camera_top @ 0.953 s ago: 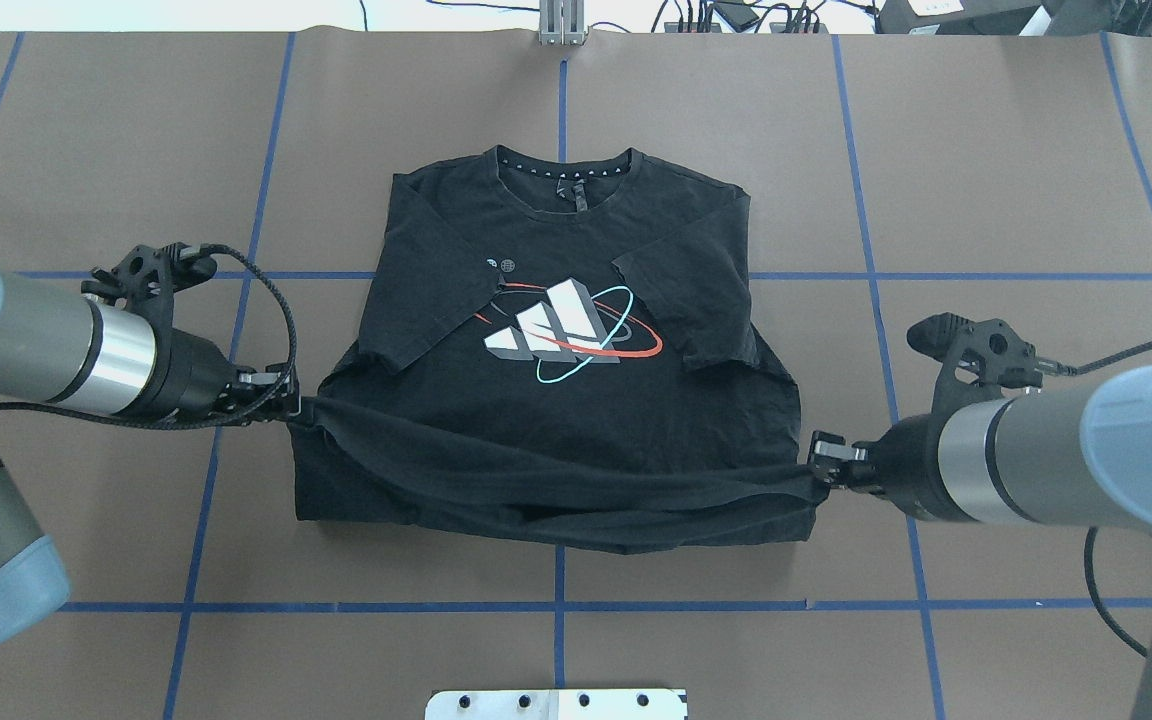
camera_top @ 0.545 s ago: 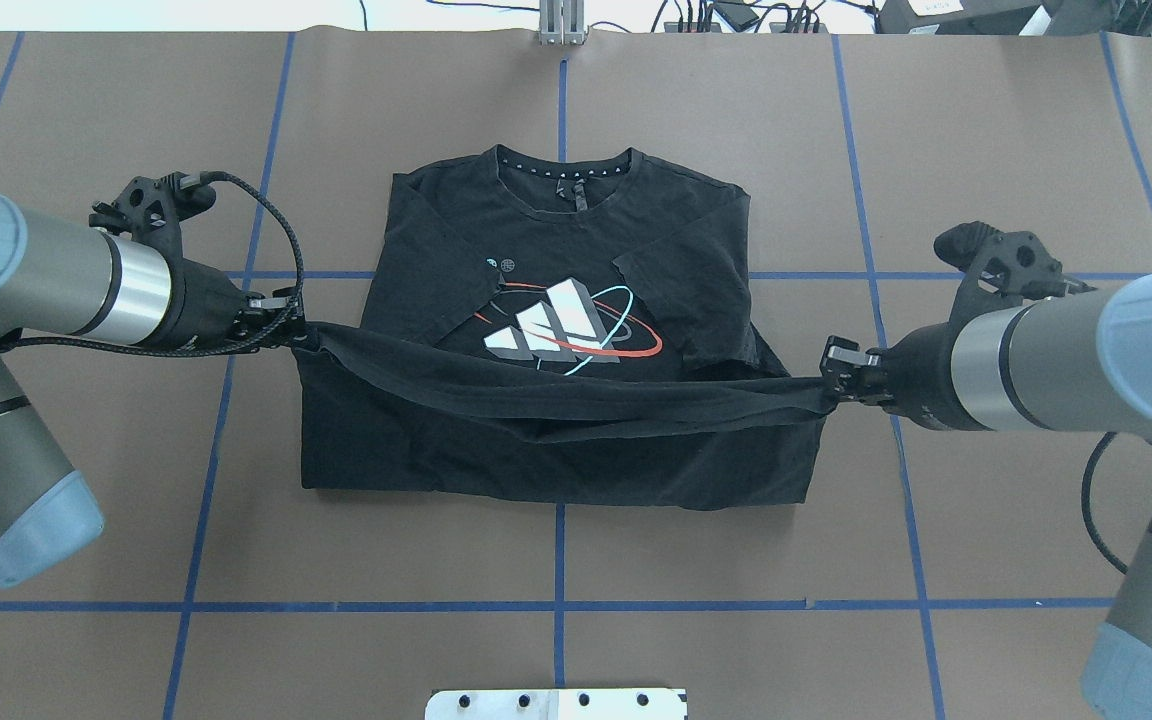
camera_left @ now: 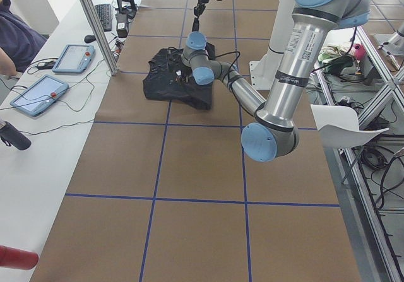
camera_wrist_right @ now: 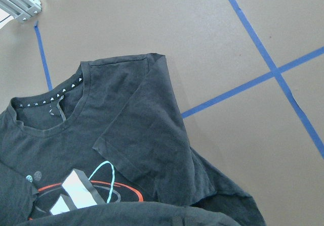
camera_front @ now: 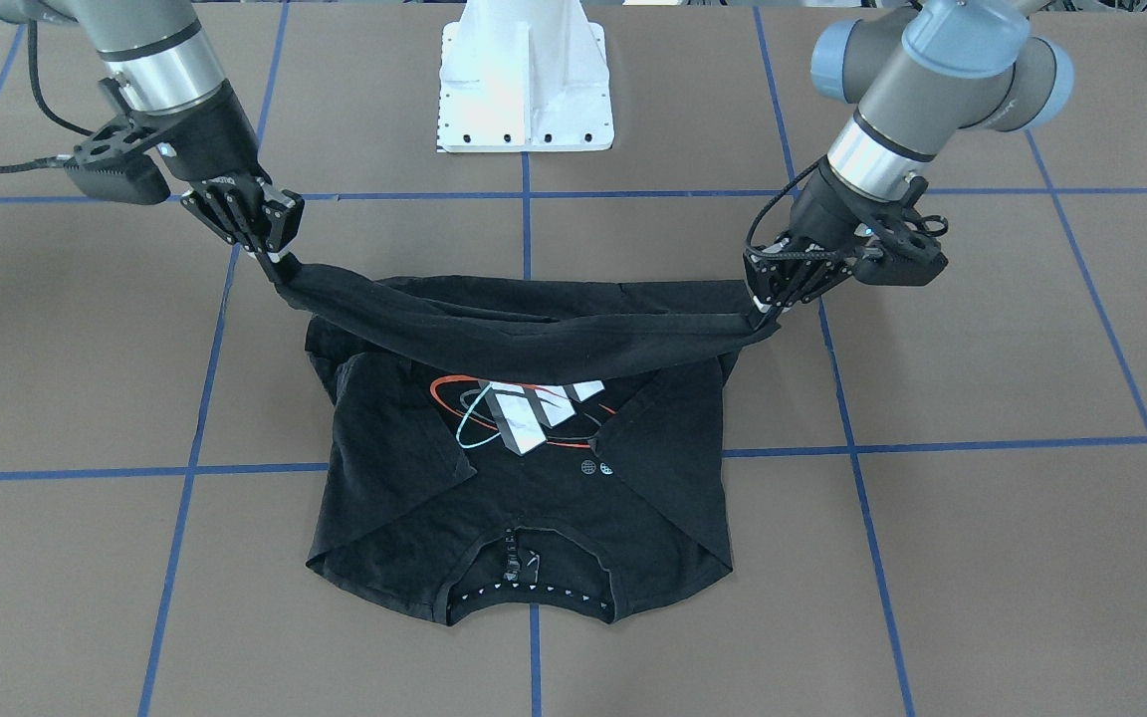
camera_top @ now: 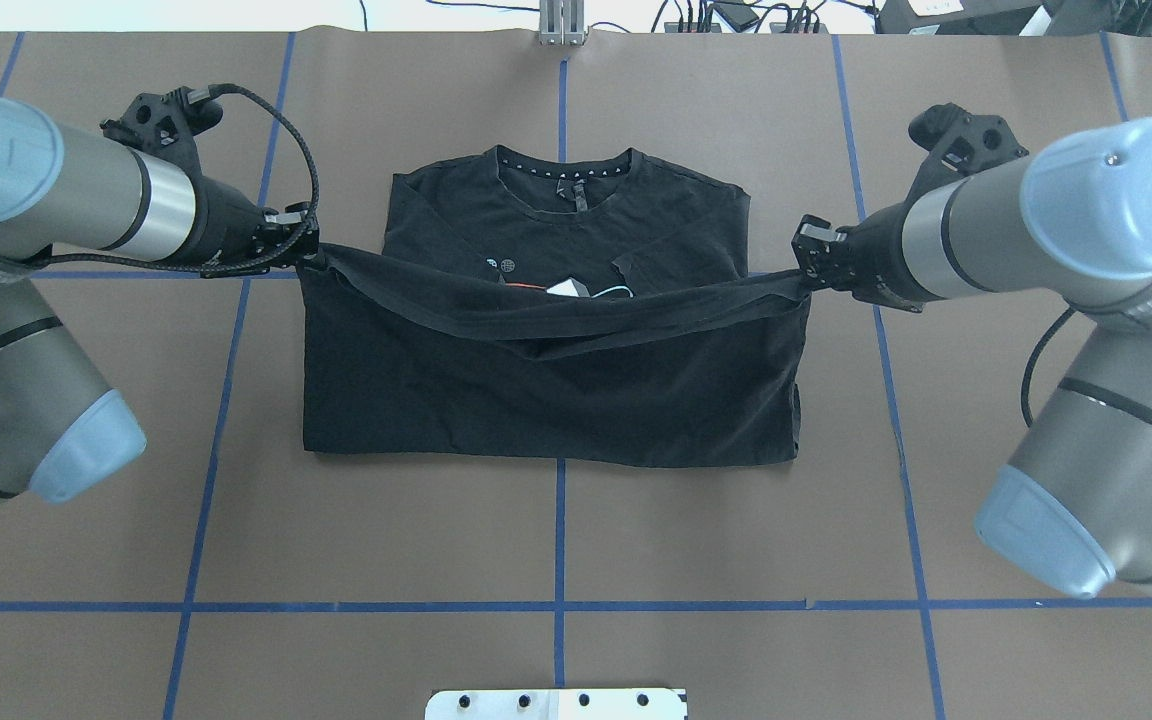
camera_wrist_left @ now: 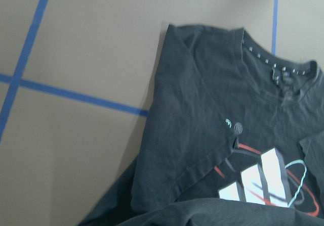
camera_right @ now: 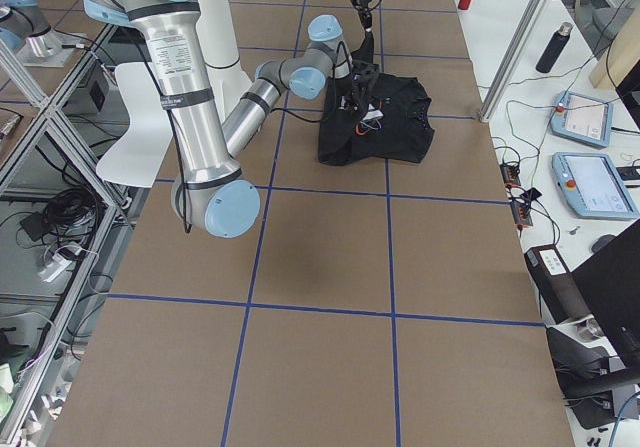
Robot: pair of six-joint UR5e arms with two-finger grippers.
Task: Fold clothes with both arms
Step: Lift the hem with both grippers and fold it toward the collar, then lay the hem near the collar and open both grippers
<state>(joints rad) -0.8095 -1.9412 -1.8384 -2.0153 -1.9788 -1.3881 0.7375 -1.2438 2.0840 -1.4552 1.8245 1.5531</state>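
Overhead exterior: black T-shirt (camera_top: 546, 400) lies mid-worktop (camera_top: 356, 540), collar (camera_top: 562, 165) on the side away from the robot. Left tool (camera_top: 308, 256) and right tool (camera_top: 804, 256) are each clamped on a bottom corner, and the hem (camera_top: 556, 312) is stretched between them above the chest. I judge it is held taut so the lower half lays over evenly toward the collar.

Hidden: most of the graphic (camera_top: 568, 288) lies under the raised band. Fingertips are visible at the cloth's edge. Both side views are too distant to show the grip.
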